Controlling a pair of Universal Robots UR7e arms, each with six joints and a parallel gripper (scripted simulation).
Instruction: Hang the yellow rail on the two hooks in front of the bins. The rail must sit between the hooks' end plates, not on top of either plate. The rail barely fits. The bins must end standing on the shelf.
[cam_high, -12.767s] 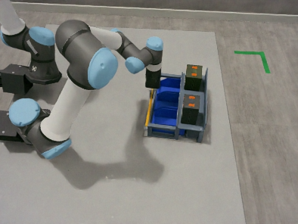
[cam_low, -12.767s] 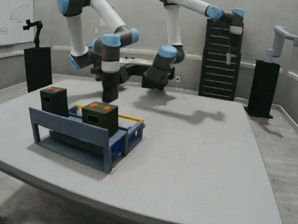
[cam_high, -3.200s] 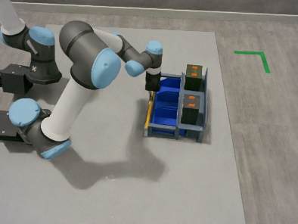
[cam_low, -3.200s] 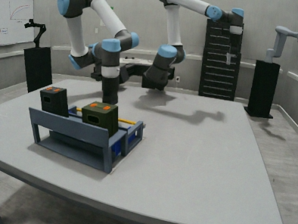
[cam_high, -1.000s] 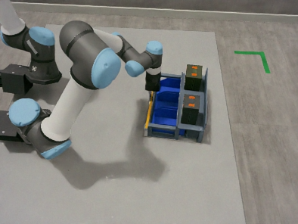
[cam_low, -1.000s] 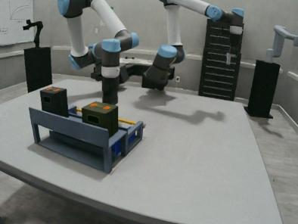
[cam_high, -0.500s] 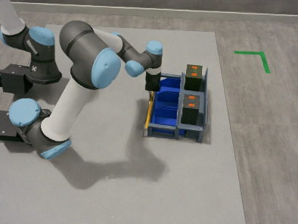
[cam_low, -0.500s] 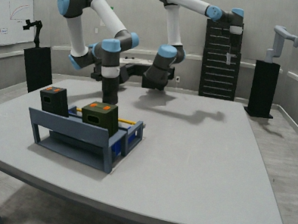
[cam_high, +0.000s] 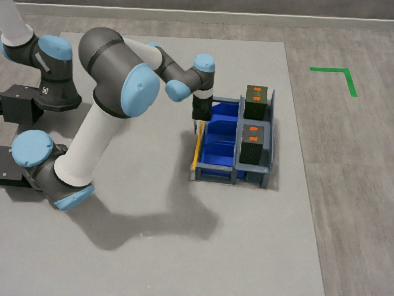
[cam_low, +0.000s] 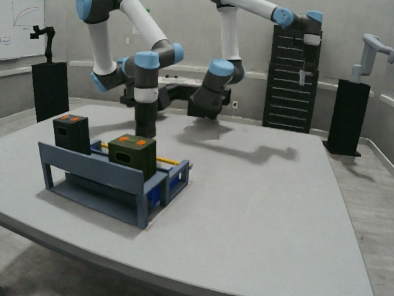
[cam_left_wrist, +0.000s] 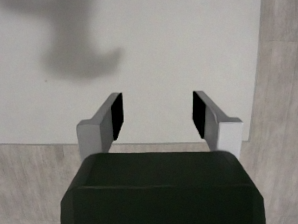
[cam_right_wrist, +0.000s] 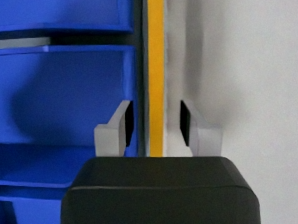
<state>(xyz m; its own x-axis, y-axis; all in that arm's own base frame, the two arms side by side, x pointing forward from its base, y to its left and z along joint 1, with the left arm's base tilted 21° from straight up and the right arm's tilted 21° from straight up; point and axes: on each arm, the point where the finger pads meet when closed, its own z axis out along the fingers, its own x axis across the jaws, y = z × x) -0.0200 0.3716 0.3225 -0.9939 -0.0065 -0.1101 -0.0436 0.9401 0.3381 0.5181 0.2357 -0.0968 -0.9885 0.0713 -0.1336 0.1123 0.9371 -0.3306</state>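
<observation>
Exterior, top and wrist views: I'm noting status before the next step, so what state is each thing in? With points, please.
Yellow rail (cam_high: 198, 145) (cam_low: 167, 160) (cam_right_wrist: 156, 75): unheld, seating unclear
Left end effector (cam_low: 302, 79) (cam_left_wrist: 157, 106): open
Right end effector (cam_high: 197, 127) (cam_low: 145, 136) (cam_right_wrist: 157, 122): open around rail
Blue bins (cam_high: 220, 131) (cam_low: 153, 195) (cam_right_wrist: 75, 95): open-topped
Dark green boxes (cam_high: 253, 147) (cam_low: 132, 155): upright
Blue-grey shelf (cam_high: 273, 125) (cam_low: 90, 165): standing

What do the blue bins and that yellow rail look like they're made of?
The blue bins: probably molded plastic, smooth with a slight sheen, judging by their even color and thin walls. The yellow rail: flat, evenly colored, perhaps painted metal or plastic; its look doesn't settle which.
</observation>
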